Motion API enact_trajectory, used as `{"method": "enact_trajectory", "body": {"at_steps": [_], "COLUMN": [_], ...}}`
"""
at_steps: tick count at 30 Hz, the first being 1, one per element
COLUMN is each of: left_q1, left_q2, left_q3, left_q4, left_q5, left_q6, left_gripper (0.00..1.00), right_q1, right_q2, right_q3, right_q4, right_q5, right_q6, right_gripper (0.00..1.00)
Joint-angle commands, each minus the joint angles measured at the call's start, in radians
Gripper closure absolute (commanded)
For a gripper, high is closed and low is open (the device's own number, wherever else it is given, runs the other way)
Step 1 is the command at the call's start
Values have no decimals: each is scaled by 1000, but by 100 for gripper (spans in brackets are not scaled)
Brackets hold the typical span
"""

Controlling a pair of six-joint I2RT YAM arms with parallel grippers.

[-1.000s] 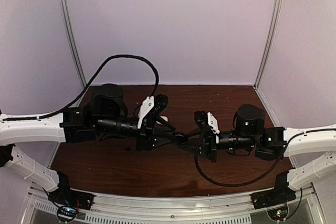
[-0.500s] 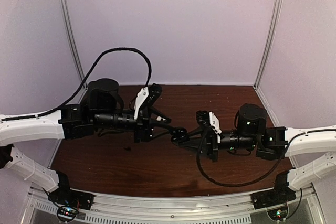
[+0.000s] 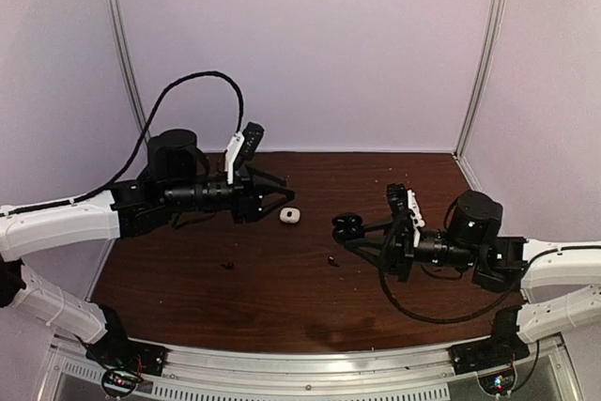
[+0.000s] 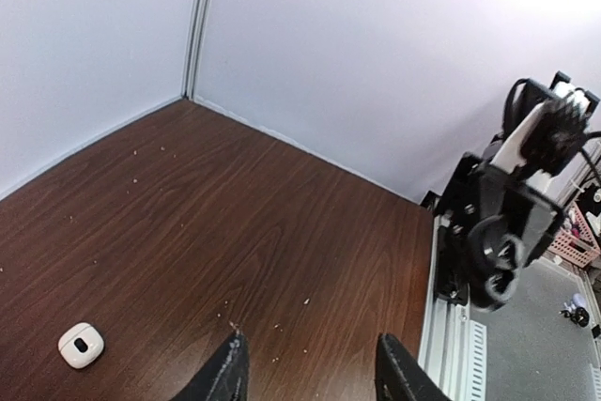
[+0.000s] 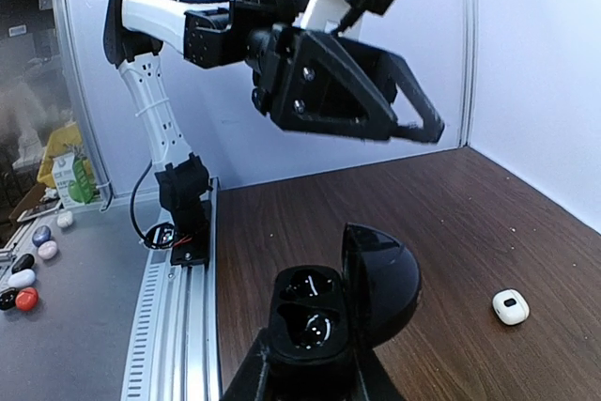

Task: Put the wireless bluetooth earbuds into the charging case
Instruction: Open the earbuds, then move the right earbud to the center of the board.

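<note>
Your right gripper [image 5: 313, 368] is clamping the glossy black plastic charging case [image 5: 319, 321] by its base, jaws closed tight on it. The case is sitting upright in that grip above the table, its domed lid [image 5: 383, 281] standing open and two moulded wells showing inside. Your left gripper [image 4: 310, 375] is hanging over the middle of the table, fingers apart, gripping nothing. A small white rounded-square pod [image 3: 289, 215] with a dark centre spot is lying flat just beside it. A tiny black earbud [image 3: 332, 260] is lying on the wood near the held case. The dark brown wood-grain tabletop [image 3: 282, 312] is carrying scattered pale crumbs [image 4: 306, 301]. Pale lilac walls [image 3: 310, 44] and metal corner posts [image 3: 484, 53] are enclosing it.
</note>
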Motion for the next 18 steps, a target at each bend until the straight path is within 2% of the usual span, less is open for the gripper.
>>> {"method": "enact_trajectory", "body": {"at_steps": [1,9,18], "left_q1": [4,1,-47], "left_q2": [177,454,685], "left_q3": [69,133,235], "left_q4": [-40,-24,-83], "left_q5": [-77,-105,-170], "left_q6": [-18,-219,-307], "left_gripper": [55,63,67], "right_q1": [-32,-90,-107], "right_q2": [-84,-238,-275], "right_q3": [-50,-107,-124], "right_q4": [54,-17,-49], "right_q5": [73,163,158], "right_q6": [74,112,112], "right_gripper": [100,100,100]}}
